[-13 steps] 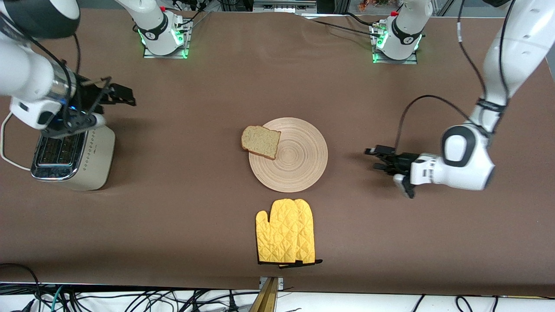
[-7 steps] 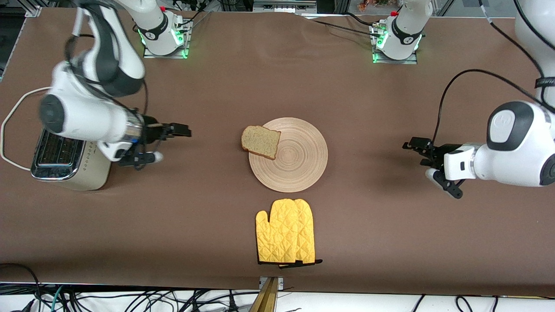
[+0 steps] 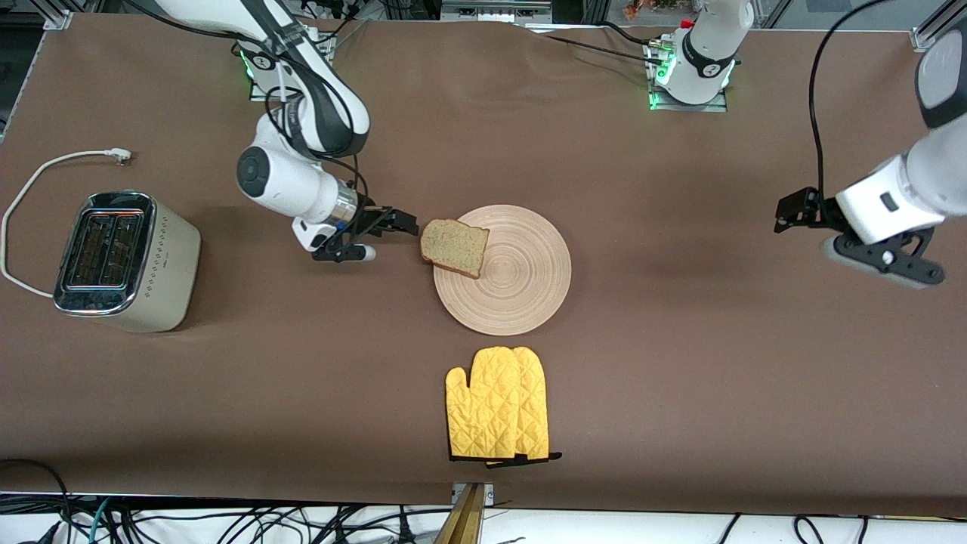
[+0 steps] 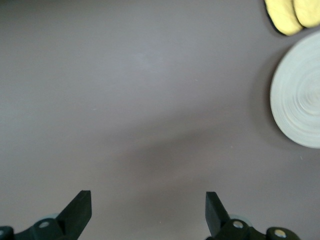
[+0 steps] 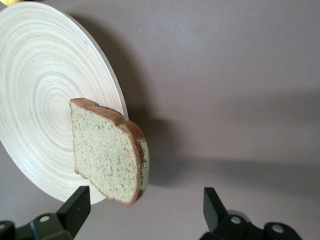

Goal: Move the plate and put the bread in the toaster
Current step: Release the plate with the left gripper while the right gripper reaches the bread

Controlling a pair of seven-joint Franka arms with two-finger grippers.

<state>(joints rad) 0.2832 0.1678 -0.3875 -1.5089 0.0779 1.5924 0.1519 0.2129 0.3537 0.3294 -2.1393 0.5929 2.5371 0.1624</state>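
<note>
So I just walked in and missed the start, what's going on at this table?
The right gripper, open, is low beside the bread, which lies on the plate with one side over the plate's rim. Nothing is grasped yet. The toaster stands with empty slots at the right arm's end of the table. The left gripper is moving, open, above bare table at the left arm's end.
</note>
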